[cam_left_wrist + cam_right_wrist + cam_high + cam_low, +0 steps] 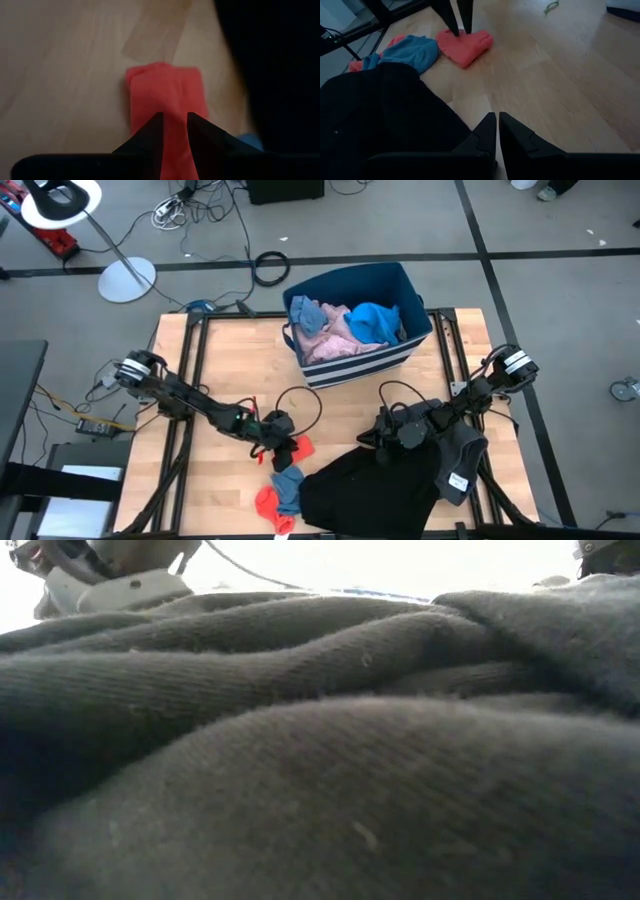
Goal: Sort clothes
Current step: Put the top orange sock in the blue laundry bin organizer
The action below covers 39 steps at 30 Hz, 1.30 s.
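Note:
A small red sock (301, 448) lies flat on the wooden table near the middle, and my left gripper (283, 442) is part open over it. A blue sock (289, 483) and another red sock (267, 502) lie nearer the front edge. A black garment (370, 490) lies spread at the front, with a dark grey garment (462, 450) to its right. My right gripper (382, 442) is shut and empty. It hovers over bare wood by the black garment's far edge (380, 115). My left gripper has its two fingers parted over the red sock's end (174, 107), with red cloth showing in the narrow gap. The fingers (454, 22) come from above, pointing down. The sock (467, 45) lies on the table.
The navy bin (400, 355) stands at the table's far middle and holds pink, grey-blue and bright blue clothes. Dark grey cloth (320, 740) fills the low view. There is bare wood at the table's left and between the two grippers.

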Available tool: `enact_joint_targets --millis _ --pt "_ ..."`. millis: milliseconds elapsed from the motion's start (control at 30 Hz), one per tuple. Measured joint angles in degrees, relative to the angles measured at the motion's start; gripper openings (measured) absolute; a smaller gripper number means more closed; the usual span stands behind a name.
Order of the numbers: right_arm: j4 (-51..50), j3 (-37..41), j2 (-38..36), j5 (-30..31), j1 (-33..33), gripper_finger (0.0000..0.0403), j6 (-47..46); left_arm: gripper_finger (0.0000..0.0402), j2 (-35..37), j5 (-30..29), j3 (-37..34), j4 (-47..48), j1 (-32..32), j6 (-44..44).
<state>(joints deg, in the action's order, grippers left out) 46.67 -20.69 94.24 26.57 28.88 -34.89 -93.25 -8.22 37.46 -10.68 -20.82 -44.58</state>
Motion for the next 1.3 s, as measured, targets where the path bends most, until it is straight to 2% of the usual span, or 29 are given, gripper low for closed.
enact_joint_targets --millis 267,400,500,900,1200,1300 --pt "0.3 0.0 0.0 0.1 0.0 0.0024 0.0 0.0083 -6.4 -0.1 0.2 -5.4 -0.7 -3.3" --pt "0.3 0.0 0.0 0.1 0.0 0.0024 0.0 0.0021 -6.7 -1.1 0.1 -6.5 -0.7 -2.7" --pt "0.3 0.0 0.0 0.2 0.0 0.0024 0.0 0.0008 -5.4 -1.5 -0.1 -6.8 -0.5 -0.5" --pt "0.3 0.0 0.0 0.2 0.0 0.0024 0.0 0.0001 6.4 -4.7 -0.2 -6.5 1.3 6.6" --pt "0.2 0.0 0.0 0.2 0.0 0.0024 0.0 0.0 17.9 -9.1 -0.2 -0.6 1.4 11.4" --pt "0.2 0.0 0.0 0.2 0.0 0.0024 0.0 0.0 21.4 -10.4 1.8 4.1 1.8 13.2"
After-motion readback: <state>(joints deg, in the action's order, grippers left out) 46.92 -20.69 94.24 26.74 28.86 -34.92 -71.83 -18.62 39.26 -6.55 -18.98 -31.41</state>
